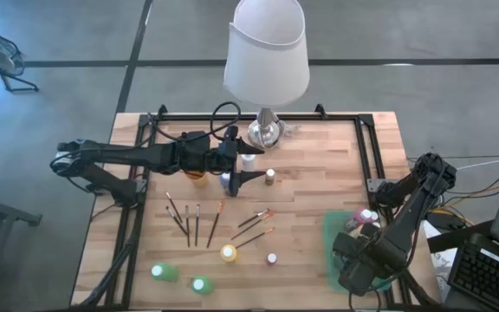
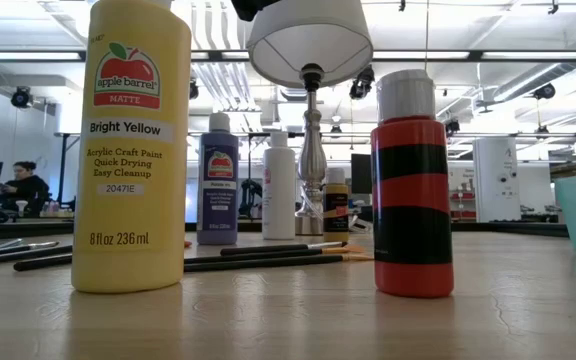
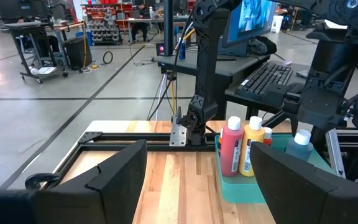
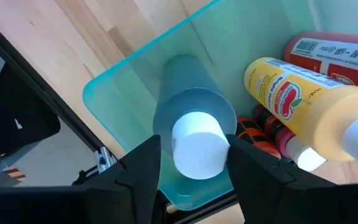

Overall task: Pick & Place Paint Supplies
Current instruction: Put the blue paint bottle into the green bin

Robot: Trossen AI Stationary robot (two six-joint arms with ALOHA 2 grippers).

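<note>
Closest in the low view: yellow bottle (image 2: pixel 132 150), label reading "apple barrel MATTE, Bright Yellow, Acrylic Craft Paint, Quick Drying, Easy Cleanup, 8 fl oz 236 ml". Beside it a red bottle (image 2: pixel 412 185), black-banded, wording unreadable. Behind, brushes (image 2: pixel 268 256) lying flat on the worktop (image 2: pixel 288 320), then a purple bottle (image 2: pixel 218 180) and a white bottle (image 2: pixel 279 187) by the lamp (image 2: pixel 311 110).

Pale butcher-block planks, black frame around the edge; open workshop beyond, strip lights, a person seated far back.

Right gripper (image 4: pixel 191 163) at the tray (image 4: pixel 135 81), jaws closing on a grey-blue bottle (image 4: pixel 194 134) standing in its corner; another "Bright Yellow" bottle (image 4: pixel 309 106) and red ones alongside, partly cut off.

Left gripper (image 1: pixel 241 165) mid-worktop near the lamp base, jaws wide, holding nothing.

Green bottles (image 1: pixel 180 277) at the near edge, labels too small to read.
</note>
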